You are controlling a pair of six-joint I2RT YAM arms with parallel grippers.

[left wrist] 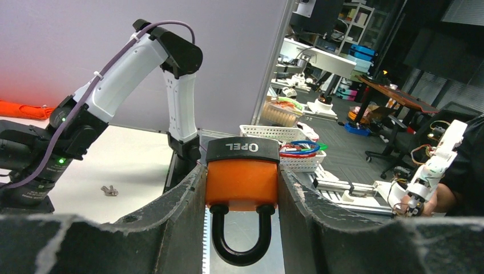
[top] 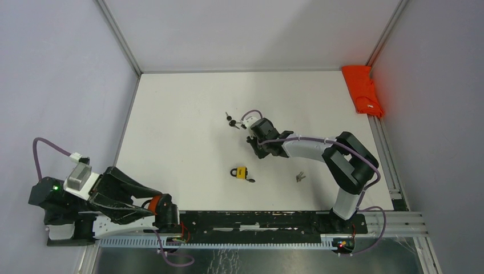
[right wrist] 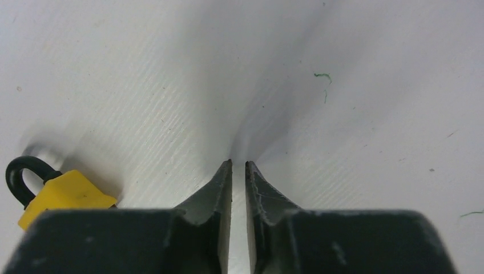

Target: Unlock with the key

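The orange padlock (left wrist: pixel 242 184) has a black cap lettered in white and a glossy black shackle. Near the middle of the white bench (top: pixel 182 114), the yellow padlock (top: pixel 241 172) also has a black shackle. At the far right is a bright red-orange cloth (top: pixel 363 90). The left arm (top: pixel 108 197) and right arm (top: pixel 308 147) are black and white, each with a purple cable (top: pixel 48 144).
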